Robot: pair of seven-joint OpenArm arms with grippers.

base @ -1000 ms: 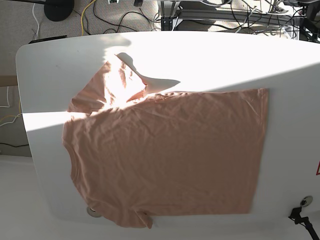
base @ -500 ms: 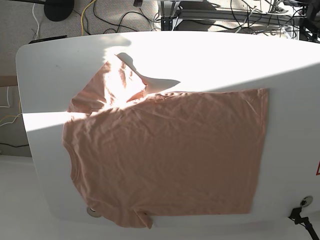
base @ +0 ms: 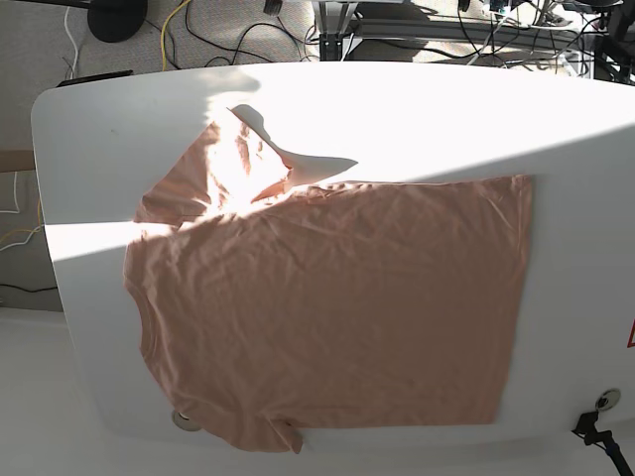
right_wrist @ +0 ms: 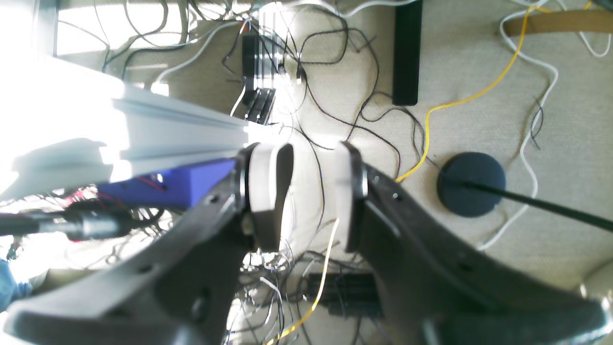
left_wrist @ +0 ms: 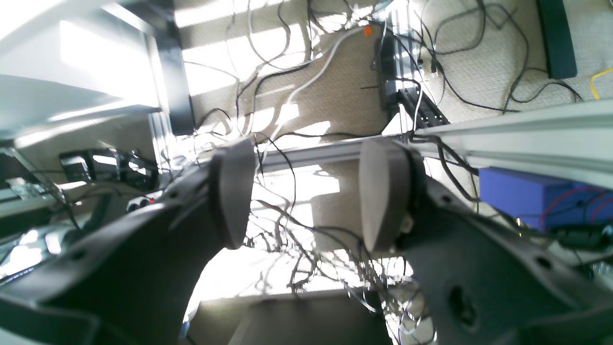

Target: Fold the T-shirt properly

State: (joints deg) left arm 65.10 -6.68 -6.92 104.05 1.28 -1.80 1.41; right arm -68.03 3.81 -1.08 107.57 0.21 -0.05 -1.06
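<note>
The T-shirt (base: pixel 327 307) lies spread flat on the white table (base: pixel 89 129), unfolded, covering most of the table's middle and reaching down to its near edge. Toward the table's left edge sits the neckline end, its curved collar edge facing that side, and one short sleeve (base: pixel 223 164) angles up toward the far left corner, lit by a bright band of sunlight that crosses the far half of the table. At the near edge, the other sleeve shows only as a small folded tip (base: pixel 288 436) close to the rim, just beside a round fitting (base: pixel 184 419) in the tabletop. The shirt's straight hem (base: pixel 516 297) runs parallel to the table's right edge, with a strip of bare table between them. The cloth is lightly wrinkled all over. Neither arm appears over the table in the base view. In the right wrist view, the right gripper (right_wrist: pixel 311 191) points at a carpeted floor strewn with cables (right_wrist: pixel 335 72), its jaws parted by a narrow gap with nothing between them. In the left wrist view, the left gripper (left_wrist: pixel 306 191) likewise faces the floor and a metal frame rail (left_wrist: pixel 527 129), its jaws standing wider apart and empty.
</note>
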